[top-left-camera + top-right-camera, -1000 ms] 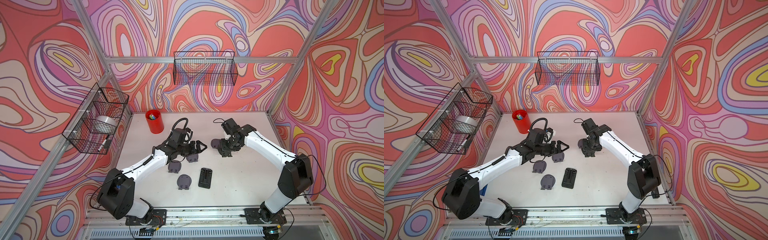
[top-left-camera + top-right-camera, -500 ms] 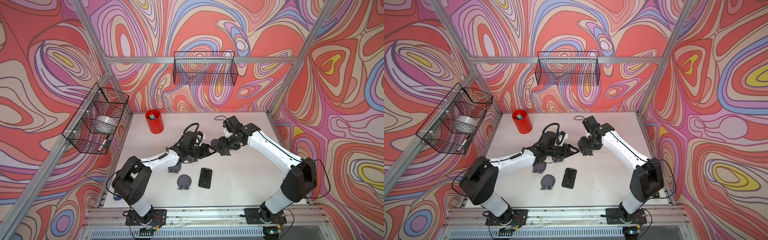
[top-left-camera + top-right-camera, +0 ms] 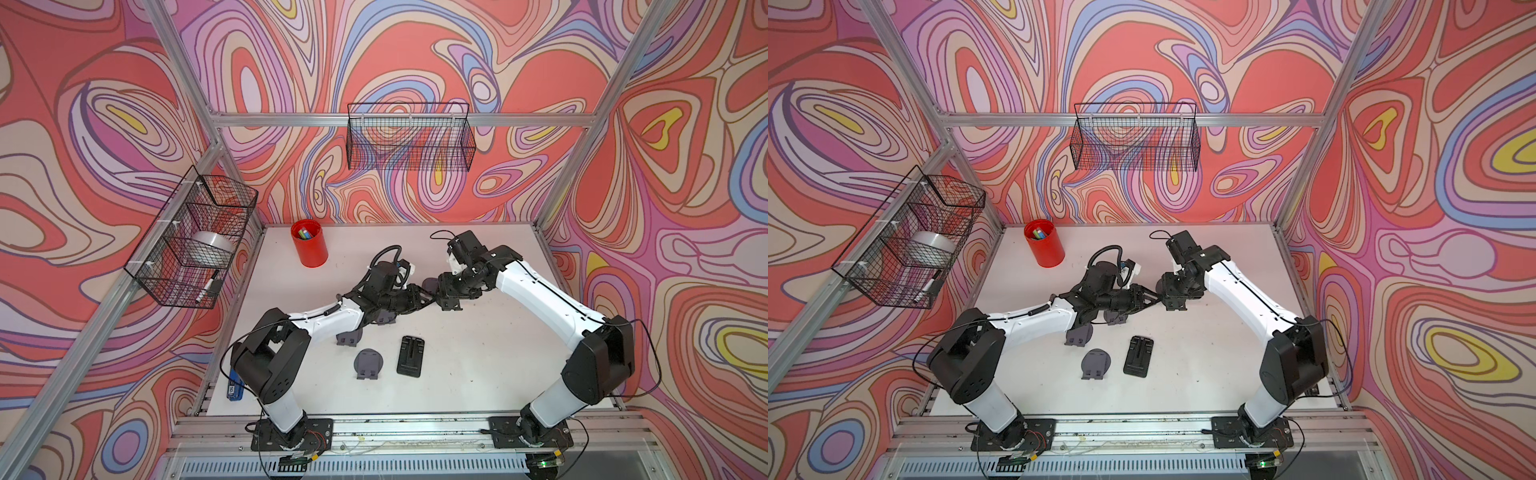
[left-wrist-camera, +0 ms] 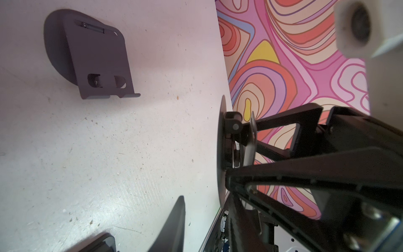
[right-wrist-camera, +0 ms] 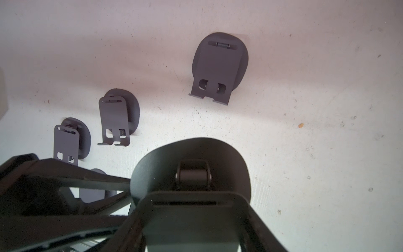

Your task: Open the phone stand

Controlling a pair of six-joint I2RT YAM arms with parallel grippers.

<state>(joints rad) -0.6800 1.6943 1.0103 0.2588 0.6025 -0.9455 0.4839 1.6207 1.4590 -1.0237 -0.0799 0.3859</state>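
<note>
A: Whereabouts, the phone stand (image 5: 229, 165)?
B: Held off the worktop (image 3: 478, 353) near its middle; clamped at the plate by the right gripper (image 5: 189, 207) jaws; plate's lower end cut off in the right wrist view.
A: And the left gripper (image 4: 235, 148)?
B: Jaws straddling the rim of the stand's round base; pinching or merely close, impossible to tell; just a dark tangle in both top views.

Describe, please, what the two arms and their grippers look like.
Left arm and right arm have white link shells, black joints and bases. Left gripper and right gripper are black, with open-framed triangular fingers. A ribbed black hose loops at the left wrist, a thin cable at the right.
</note>
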